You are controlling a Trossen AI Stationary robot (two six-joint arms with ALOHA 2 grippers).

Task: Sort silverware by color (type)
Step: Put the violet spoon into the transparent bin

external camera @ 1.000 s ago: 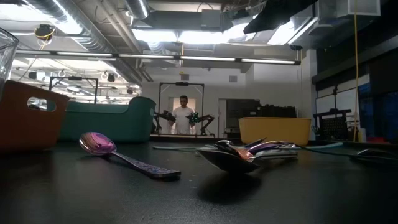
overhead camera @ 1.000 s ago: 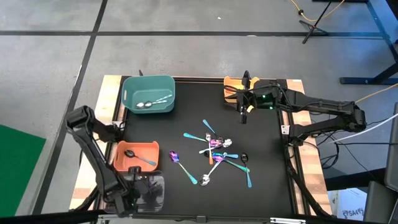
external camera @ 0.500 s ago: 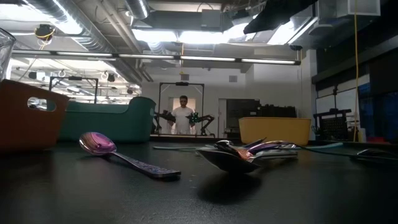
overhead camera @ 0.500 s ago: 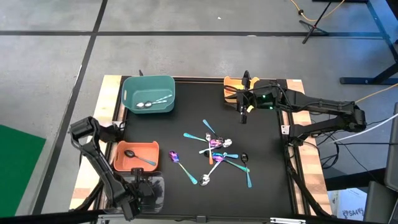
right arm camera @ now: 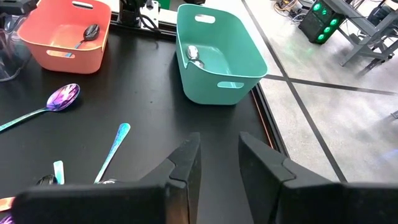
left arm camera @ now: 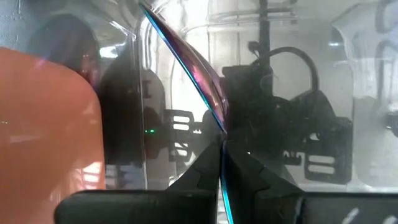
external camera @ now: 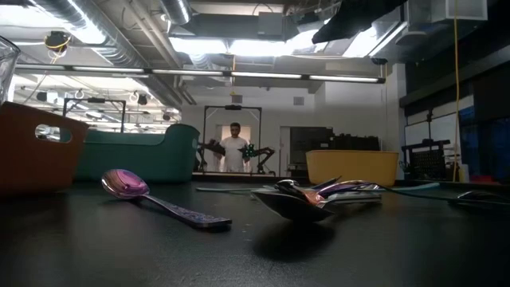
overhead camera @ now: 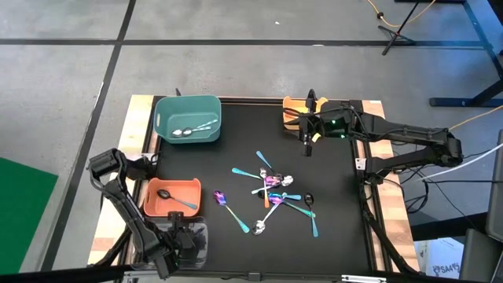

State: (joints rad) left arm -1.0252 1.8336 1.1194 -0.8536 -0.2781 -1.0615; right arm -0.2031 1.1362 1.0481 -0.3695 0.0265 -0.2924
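Observation:
My left gripper is at the table's near left corner, reaching down into a clear plastic bin, shut on an iridescent purple spoon. My right gripper hangs open and empty above the far right of the mat, near the yellow bin. A pile of loose spoons in teal, purple, silver and black lies flat mid-mat. A purple spoon lies apart, left of the pile. The orange bin holds a black spoon, and the teal bin holds silver spoons. My left gripper pinches the iridescent spoon between its two fingers, partway along its length; which end it has, I cannot tell. The fingers come from above, pointing steeply down. The spoon shows edge-on and runs on past the fingertips, slanting inside the clear bin.
The orange bin stands right beside the clear bin, and the teal bin is at the far left. Black mat lies bare between the bins and the pile. A person stands far behind the table.
My left gripper has sunk lower into the clear bin with the spoon still pinched, then held still.

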